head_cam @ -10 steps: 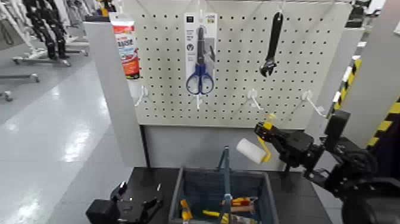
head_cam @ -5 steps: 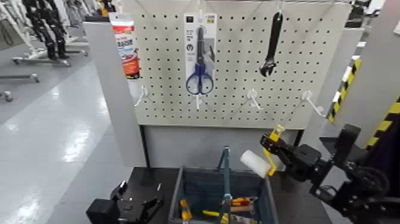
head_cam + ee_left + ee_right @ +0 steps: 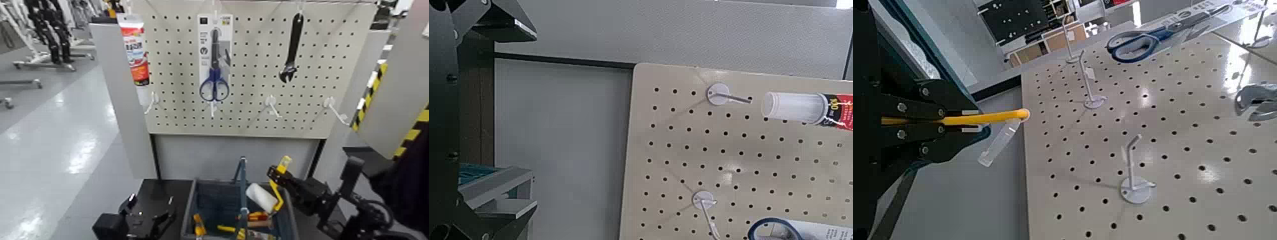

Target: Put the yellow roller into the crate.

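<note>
Your right gripper (image 3: 278,171) is clenched on the yellow roller (image 3: 261,196), carrying it over the right part of the crate (image 3: 291,214). Gripping is done; lowering and release remain. Its handle points up, its long axis steep, with the white cylinder lowest, slanting toward the centre handle (image 3: 243,191). Your left gripper (image 3: 157,225) waits beside the crate.

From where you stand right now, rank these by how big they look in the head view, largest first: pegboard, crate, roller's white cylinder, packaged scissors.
1. Pegboard
2. Crate
3. Packaged scissors
4. Roller's white cylinder
</note>
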